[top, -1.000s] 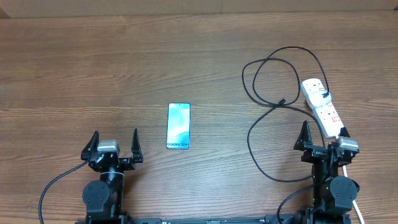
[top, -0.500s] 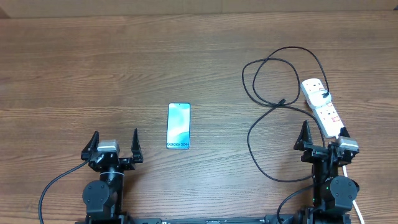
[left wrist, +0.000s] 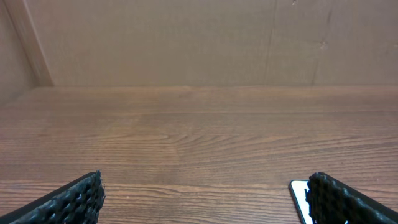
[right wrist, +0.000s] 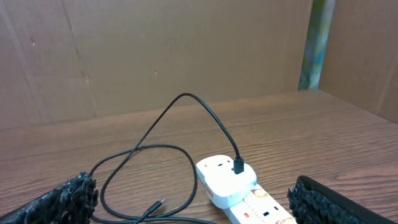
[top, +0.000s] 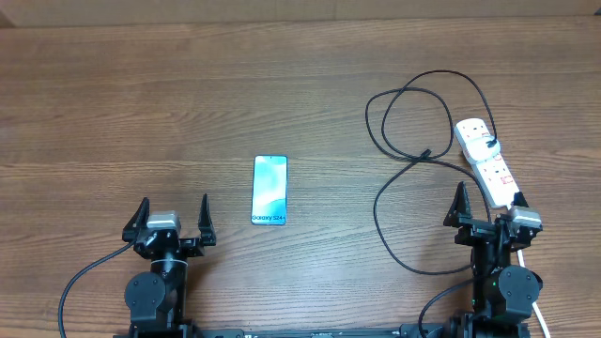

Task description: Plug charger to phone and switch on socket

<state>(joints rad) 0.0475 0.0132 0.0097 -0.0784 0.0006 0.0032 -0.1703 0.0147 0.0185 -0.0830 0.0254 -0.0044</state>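
The phone (top: pixel 269 190) lies flat at mid table, screen up and lit; its corner (left wrist: pixel 298 194) shows beside my left gripper's right finger. The black charger cable (top: pixel 377 208) loops over the right half of the table, and its loose connector tip (top: pixel 427 152) (right wrist: pixel 157 205) rests on the wood. Its other end is plugged into a white adapter (right wrist: pixel 225 180) on the far end of the white socket strip (top: pixel 490 164) (right wrist: pixel 264 210). The left gripper (top: pixel 174 208) (left wrist: pixel 205 190) is open, left of and nearer than the phone. The right gripper (top: pixel 488 199) (right wrist: pixel 193 196) is open at the strip's near end.
Brown cardboard walls (left wrist: pixel 186 37) close off the far side of the wooden table (top: pixel 141 103). The strip's white cord (top: pixel 542 314) runs past the right arm's base. A black cable (top: pixel 75 282) curves off the left arm's base.
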